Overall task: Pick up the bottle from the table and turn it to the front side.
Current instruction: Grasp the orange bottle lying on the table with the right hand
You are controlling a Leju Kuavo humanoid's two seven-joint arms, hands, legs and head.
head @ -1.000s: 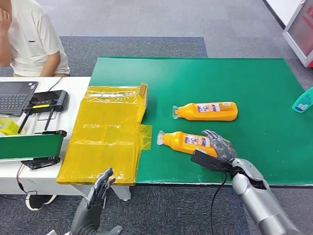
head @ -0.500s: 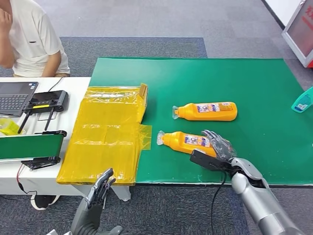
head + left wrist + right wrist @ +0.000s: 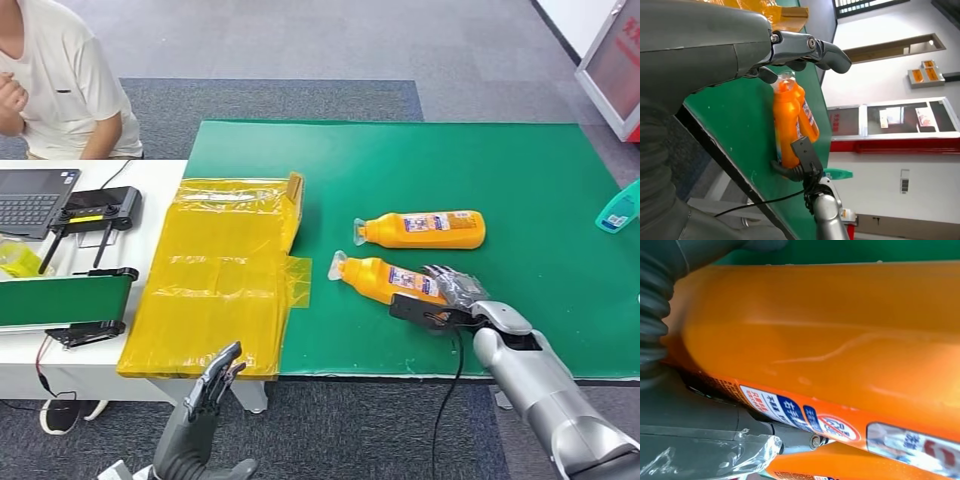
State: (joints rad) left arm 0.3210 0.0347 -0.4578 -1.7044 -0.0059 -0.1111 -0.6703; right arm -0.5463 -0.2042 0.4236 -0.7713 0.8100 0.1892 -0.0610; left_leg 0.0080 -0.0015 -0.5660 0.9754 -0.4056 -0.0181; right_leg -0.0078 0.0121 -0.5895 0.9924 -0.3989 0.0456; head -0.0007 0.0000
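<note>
Head view: near bottle (image 3: pixel 385 280) in right hand (image 3: pixel 453 296) on green mat (image 3: pixel 528 190).

Grey carpet floor (image 3: pixel 302 40) ran behind a green-topped table (image 3: pixel 528 170); beside it stood a white table (image 3: pixel 151 172) — a laptop (image 3: pixel 30 195) on it; a person in a pale shirt (image 3: pixel 60 90) sat there; white wall (image 3: pixel 885 60) beyond.

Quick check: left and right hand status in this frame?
Left hand: open, fingers apart, holding nothing, below the table edge.
Right hand: grips the nearer orange bottle at its base end.
</note>
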